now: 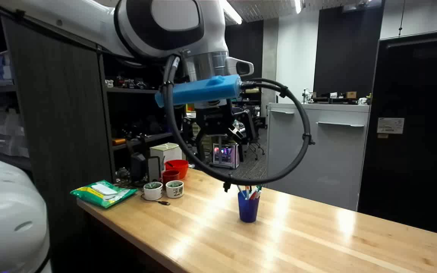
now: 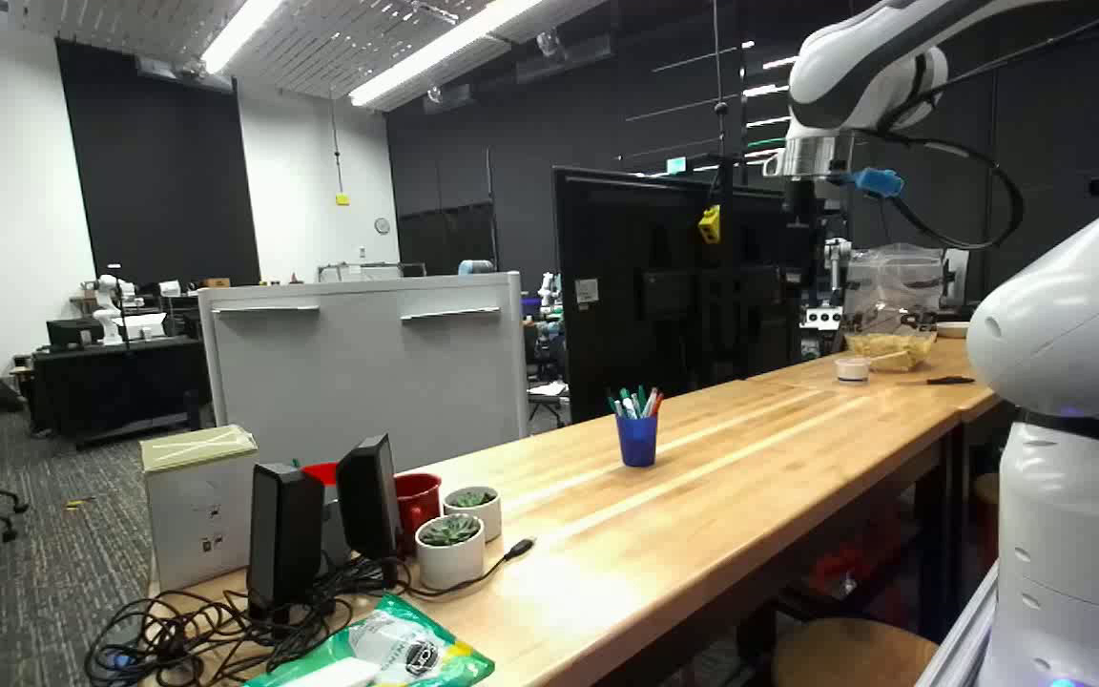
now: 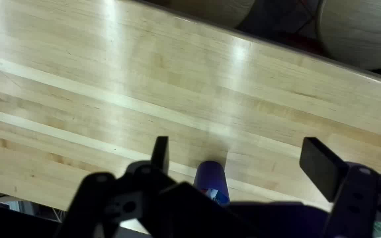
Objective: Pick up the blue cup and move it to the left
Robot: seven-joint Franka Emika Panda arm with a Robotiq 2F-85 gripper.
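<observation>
Glossy wooden bench (image 1: 317,242) below. Blue cup (image 1: 248,208) stands upright on it, nearer the long edge farther from me. My hand (image 3: 236,150) is spread wide, holding nothing. Best: centre over cup, lower straight, grip below the pens (image 2: 638,403).

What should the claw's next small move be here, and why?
Probably ease the claw down toward the blue pen cup: the claw is open, gripping nothing, and well above the wooden tabletop in both exterior views, while the cup stands upright there, untouched.
</observation>
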